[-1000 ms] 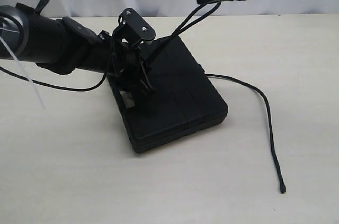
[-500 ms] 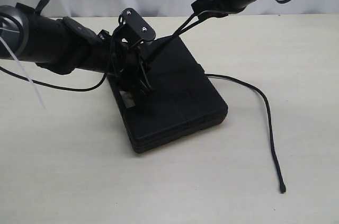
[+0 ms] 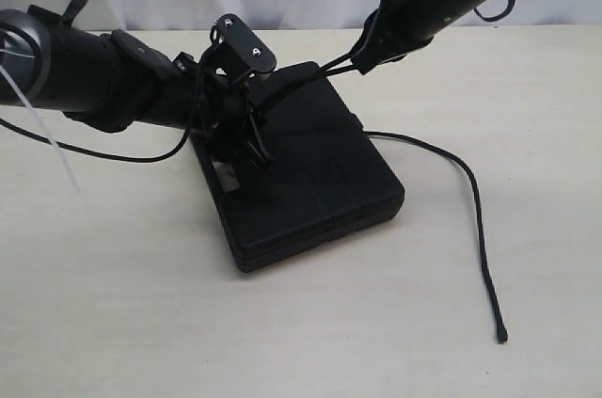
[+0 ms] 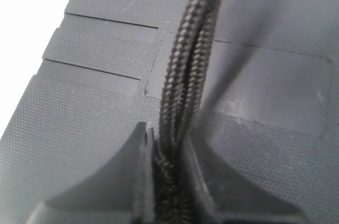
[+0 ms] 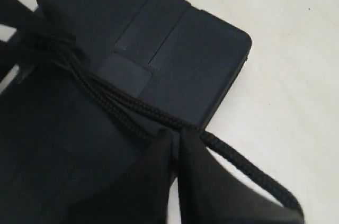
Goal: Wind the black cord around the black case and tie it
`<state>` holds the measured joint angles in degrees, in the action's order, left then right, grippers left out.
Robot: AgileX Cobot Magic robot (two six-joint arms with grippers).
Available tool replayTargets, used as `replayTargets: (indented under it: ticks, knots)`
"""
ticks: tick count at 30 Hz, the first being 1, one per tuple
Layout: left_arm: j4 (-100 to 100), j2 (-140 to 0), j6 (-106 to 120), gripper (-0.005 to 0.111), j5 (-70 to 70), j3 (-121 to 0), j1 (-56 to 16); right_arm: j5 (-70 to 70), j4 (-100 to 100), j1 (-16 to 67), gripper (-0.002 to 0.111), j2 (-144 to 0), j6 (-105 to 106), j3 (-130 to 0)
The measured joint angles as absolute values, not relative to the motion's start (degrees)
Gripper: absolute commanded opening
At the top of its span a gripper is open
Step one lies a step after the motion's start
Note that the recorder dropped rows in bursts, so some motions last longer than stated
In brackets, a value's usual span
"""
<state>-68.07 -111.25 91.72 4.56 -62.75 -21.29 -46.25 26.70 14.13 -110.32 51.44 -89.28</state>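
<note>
The black case (image 3: pixel 320 172) lies flat on the beige table. My left gripper (image 3: pixel 249 144) stands over its left part, shut on two strands of the black cord (image 4: pixel 190 60), which run between its fingertips (image 4: pixel 169 150) and across the case's (image 4: pixel 79 102) ribbed lid. From there the strands stretch up to my right gripper (image 3: pixel 362 61), just past the case's far corner. In the right wrist view its jaws (image 5: pixel 176 134) are shut on the cord (image 5: pixel 122 102) at the case's (image 5: pixel 201 60) edge. The cord's free length (image 3: pixel 475 200) curves across the table to a blunt tip (image 3: pixel 501 333).
A white zip tie (image 3: pixel 47 139) and a thin black cable (image 3: pixel 113 153) hang from the left arm at the left. Bare beige tabletop (image 3: pixel 141 323) lies in front of the case. A white curtain closes off the back.
My right gripper has come down toward the case's far corner, lowering the cord strands with it, and its jaws have closed tighter. The left gripper and case have not moved.
</note>
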Motion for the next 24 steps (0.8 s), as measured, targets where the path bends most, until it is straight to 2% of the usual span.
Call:
replayTargets:
  ticks: [10, 24]
  knots:
    - [-66.7, -111.3, 91.7, 0.0, 4.4, -62.7, -21.3, -48.7, 2.6, 21.3, 0.005, -110.5, 55.3, -89.3]
    - [-66.0, -111.3, 91.8, 0.0, 4.4, -62.7, -21.3, -50.4, 0.0, 21.4, 0.005, -105.4, 67.8, -90.0]
